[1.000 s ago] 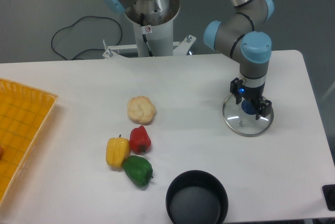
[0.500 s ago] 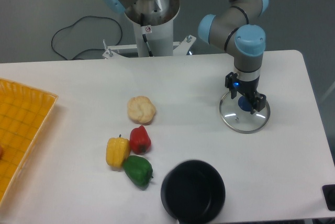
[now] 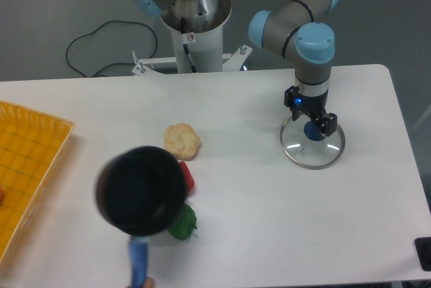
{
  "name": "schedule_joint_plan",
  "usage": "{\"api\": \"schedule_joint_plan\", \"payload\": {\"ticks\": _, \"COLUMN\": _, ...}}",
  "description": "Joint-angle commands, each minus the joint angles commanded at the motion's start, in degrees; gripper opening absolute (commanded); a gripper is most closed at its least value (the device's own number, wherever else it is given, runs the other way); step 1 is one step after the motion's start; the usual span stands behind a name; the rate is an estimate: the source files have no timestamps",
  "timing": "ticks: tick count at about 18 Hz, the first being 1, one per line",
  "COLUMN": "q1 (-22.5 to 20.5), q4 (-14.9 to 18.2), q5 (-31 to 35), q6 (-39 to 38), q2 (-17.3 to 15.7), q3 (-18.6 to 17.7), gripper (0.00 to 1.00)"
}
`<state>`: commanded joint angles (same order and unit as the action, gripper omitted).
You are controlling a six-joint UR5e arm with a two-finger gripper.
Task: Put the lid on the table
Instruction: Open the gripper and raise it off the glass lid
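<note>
Looking at the right side of the big white flat table [image 3: 256, 234], the round clear glass lid with the thin metal rim and blue centre knob [image 3: 312, 145] seems to be lying flat there. The arm's two-finger hand [image 3: 312, 125] is right at that knob, fingers either side of it, though I honestly can't tell if it's gripping or has let go.

If it's clamped and lifts, the lid comes back up; if it pulls away sideways, it could drag the glass toward the table's right edge.

Bigger worry: a blurry black pot with a blue handle [image 3: 140, 192] is held up over the green pepper [image 3: 184, 224] and the red pepper. If it swings right, it could clip the arm or lid.
</note>
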<state>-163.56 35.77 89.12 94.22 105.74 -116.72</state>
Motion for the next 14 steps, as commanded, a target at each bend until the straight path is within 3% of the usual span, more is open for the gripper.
{"api": "schedule_joint_plan", "payload": {"ticks": 5, "q1": 0.26, "q4": 0.61, "q5": 0.52, "q6": -0.09, "q2": -2.72, "q3": -0.53, "gripper": 1.0}}
{"api": "schedule_joint_plan", "payload": {"ticks": 8, "q1": 1.75, "q4": 9.37, "q5": 0.97, "q6": -1.48, "q2": -3.52, "q3": 1.74, "gripper": 1.0}}
{"api": "schedule_joint_plan", "payload": {"ticks": 10, "q1": 2.11, "q4": 16.05, "q5": 1.23, "q6": -2.2, "q2": -3.7, "q3": 5.6, "gripper": 1.0}}
{"api": "schedule_joint_plan", "payload": {"ticks": 14, "q1": 3.08, "q4": 25.72, "q5": 1.23, "q6": -2.37, "q2": -2.56, "q3": 12.64, "gripper": 1.0}}
